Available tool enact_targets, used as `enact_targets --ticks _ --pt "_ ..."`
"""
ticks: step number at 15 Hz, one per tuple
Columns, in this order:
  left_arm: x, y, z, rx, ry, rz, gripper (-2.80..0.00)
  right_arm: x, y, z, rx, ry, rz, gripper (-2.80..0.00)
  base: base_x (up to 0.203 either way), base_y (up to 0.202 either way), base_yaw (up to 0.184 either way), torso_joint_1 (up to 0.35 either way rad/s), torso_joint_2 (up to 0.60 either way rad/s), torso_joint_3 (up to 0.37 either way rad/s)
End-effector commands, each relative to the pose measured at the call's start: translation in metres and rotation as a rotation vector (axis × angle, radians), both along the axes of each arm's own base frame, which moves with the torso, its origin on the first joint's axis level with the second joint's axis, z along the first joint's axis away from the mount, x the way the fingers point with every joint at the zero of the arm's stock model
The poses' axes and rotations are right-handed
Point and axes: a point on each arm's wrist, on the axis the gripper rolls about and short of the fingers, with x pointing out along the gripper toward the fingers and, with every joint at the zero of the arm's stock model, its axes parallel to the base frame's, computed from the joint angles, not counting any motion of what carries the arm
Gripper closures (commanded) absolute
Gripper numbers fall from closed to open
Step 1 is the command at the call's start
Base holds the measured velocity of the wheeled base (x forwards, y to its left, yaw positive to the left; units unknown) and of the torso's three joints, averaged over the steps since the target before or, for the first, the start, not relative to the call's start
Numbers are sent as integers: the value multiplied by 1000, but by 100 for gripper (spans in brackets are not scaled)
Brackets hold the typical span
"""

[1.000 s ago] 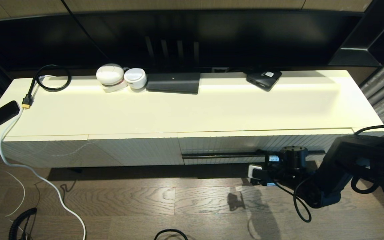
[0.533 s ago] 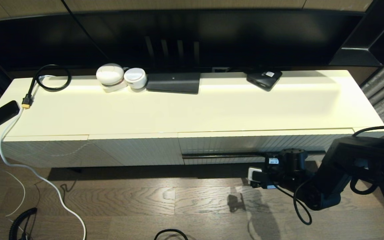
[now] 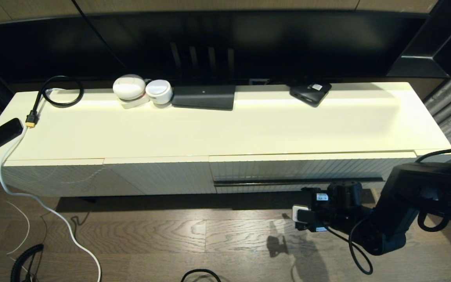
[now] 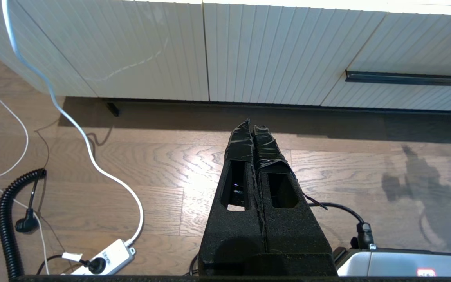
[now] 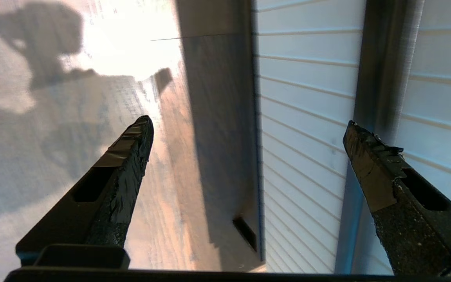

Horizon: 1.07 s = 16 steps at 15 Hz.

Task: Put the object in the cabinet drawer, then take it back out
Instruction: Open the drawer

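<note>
one drawer [image 3: 311,169], two grippers [image 4: 253,129] [image 5: 249,129], two white pods [image 3: 129,87].

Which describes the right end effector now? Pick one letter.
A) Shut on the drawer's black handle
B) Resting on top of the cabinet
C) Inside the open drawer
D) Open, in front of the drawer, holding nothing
D: the right end effector has its fingers spread wide with nothing between them, in front of the closed cabinet drawer, near its black handle strip.

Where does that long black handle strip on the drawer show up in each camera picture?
Head view: handle strip low centre-right, above the right end effector.
Left wrist view: at the right edge.
Right wrist view: dark band running top to bottom.
Shared landmark: the ribbed drawer front.
</note>
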Motion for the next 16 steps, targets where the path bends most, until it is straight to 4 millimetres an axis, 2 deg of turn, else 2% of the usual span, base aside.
enact_targets --ticks 1,4,7,12,16 --pt "0 0 0 -1 0 1 0 -3 1 3 -4 -13 6 -280 0 0 0 0 0 0" --pt "0 0 0 -1 0 2 0 -8 -1 -1 -7 9 3 -280 0 0 0 0 0 0" --pt "0 0 0 -1 0 1 0 -11 -1 9 -7 -7 5 -280 0 0 0 0 0 0" --pt "0 0 0 -1 1 1 0 -1 0 22 1 -40 5 -280 0 0 0 0 0 0" --pt "0 0 0 -1 0 0 0 6 1 21 5 -53 5 -280 0 0 0 0 0 0"
